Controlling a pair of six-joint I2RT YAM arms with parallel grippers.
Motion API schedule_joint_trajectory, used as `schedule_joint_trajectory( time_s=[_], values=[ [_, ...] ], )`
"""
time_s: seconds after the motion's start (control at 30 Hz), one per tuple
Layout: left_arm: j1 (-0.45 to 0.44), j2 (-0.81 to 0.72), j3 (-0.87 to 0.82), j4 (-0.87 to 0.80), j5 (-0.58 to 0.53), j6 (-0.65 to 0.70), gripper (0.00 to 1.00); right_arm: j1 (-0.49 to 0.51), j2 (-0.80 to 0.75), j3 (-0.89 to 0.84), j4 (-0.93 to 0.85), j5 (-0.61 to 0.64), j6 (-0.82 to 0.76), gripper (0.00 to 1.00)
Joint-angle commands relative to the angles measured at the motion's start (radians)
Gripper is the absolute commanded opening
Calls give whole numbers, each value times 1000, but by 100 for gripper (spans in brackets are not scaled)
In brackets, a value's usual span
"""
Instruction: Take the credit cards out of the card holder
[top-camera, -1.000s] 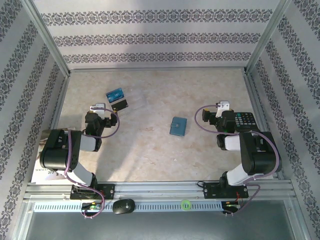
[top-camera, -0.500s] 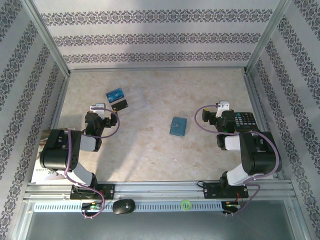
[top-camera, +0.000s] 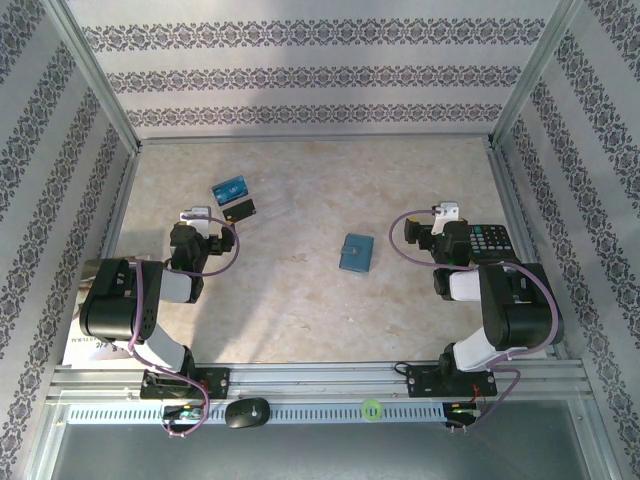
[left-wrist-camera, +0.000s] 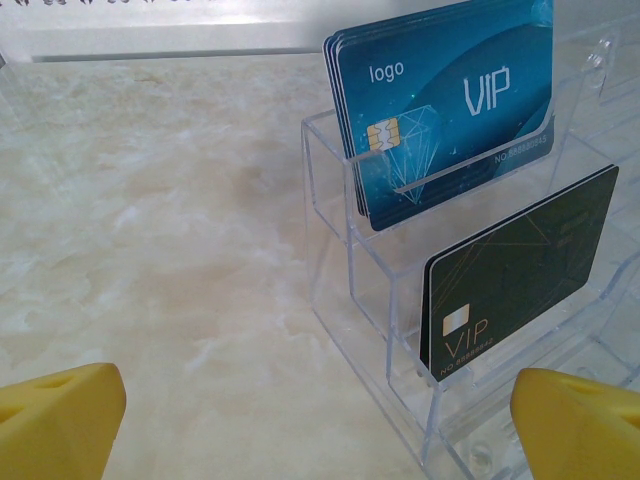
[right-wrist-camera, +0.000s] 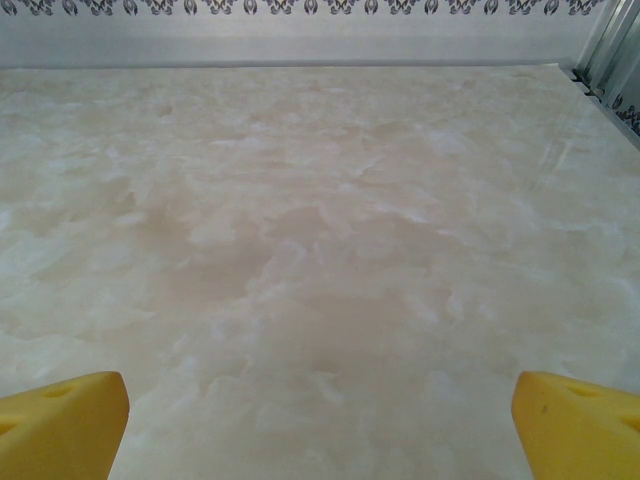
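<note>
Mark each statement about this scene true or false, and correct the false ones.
1. The teal card holder lies closed between the two arms. True.
2. Blue VIP cards stand in the clear tiered stand, one tier behind the black VIP card. True.
3. The left tool grips the black VIP card. False: it is open and holds nothing.
4. The calculator lies beside the left arm. False: it lies beside the right arm.
5. The right tool is open. True.

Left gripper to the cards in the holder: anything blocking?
Nothing visible. The open left gripper faces the clear card holder, with just table between them. The blue cards stand in a higher tier and the black card in a lower, nearer one, tops exposed.
</note>
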Motion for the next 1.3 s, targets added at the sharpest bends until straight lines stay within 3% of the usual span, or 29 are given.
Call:
schedule_joint_trajectory(
  time_s=[0.0,0.3,0.47,0.57,0.63,0.7,0.77,0.83,0.9,0.97,1.07,1.2,1.27],
  values=[
    [12,-3,11,3,16,10,99,5,-13,9,36,-4,5,98],
    [10,-34,-2,13,-62,-15,99,-11,-32,20,15,5,34,98],
    [-14,-257,-21,-138,-120,-5,99,-5,-137,128,-280,67,41,98],
    [-39,-379,-6,-250,-218,-93,99,16,-191,184,-421,173,70,98],
    [-39,-451,2,-292,-242,-167,99,36,-224,199,-449,307,125,98],
    [-39,-492,-6,-262,-307,-258,99,68,-223,240,-476,505,214,98],
    [-36,-510,-11,-243,-450,-432,99,69,-197,303,-566,589,383,98],
    [-21,-546,1,-318,-467,-618,99,52,-193,376,-753,536,561,98],
    [3,-567,2,-315,-349,-690,99,22,-199,414,-873,371,604,98],
    [20,-565,2,-283,-242,-763,99,-12,-200,389,-813,216,620,98],
    [40,-563,13,-281,-185,-895,99,-39,-210,309,-639,87,662,98],
    [53,-530,-23,-109,-122,-955,99,-55,-195,304,-572,-50,688,98],
    [59,-519,-7,-118,-81,-965,99,-66,-155,312,-524,-165,702,98]
  ],
)
